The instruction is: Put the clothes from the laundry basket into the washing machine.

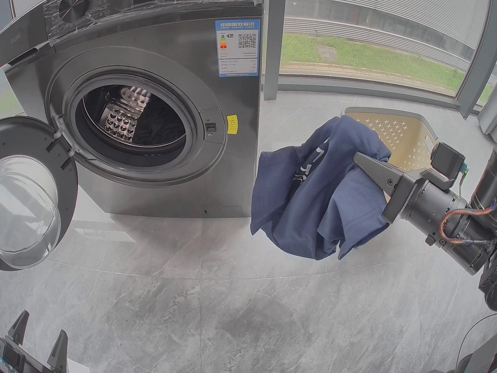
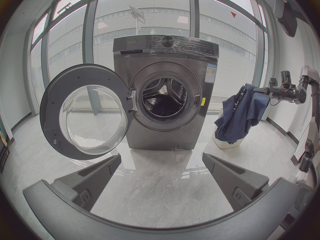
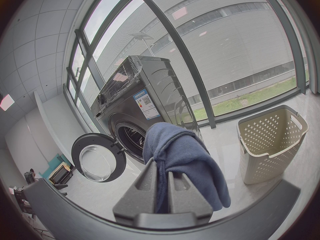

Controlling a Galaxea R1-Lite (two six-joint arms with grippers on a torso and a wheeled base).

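The navy blue garment [image 1: 316, 192] hangs in the air, bunched and draped over the tip of our right gripper [image 1: 361, 157], whose two fingers [image 3: 146, 187] are pressed together on a fold of the cloth. The fabric trails down from them but stays clear of the grey marble floor [image 1: 207, 312]. It hangs in front of the cream laundry basket [image 1: 409, 135], which stands upright on the floor just behind it, by the window [image 1: 373, 22]. The cloth hides the basket's near left side from the head camera. To the left of the garment and apart from it stands the grey front-loading washing machine [image 1: 228, 156], its back towards the window. Its round door [image 1: 31, 208] is swung wide open to the left, leaving the drum [image 1: 124, 115] uncovered. Inside the drum we see some dark clothing [image 1: 163, 123] lying against the right side. Clear plastic film [image 1: 103, 6] covers the control panel on top, and a blue-edged label [image 1: 237, 47] sits on the upper right of the front. Our left gripper [image 2: 161, 159] is low at the near left, well away from the garment. Its fingers are spread apart with nothing between them, and it faces the open machine across the bare floor.
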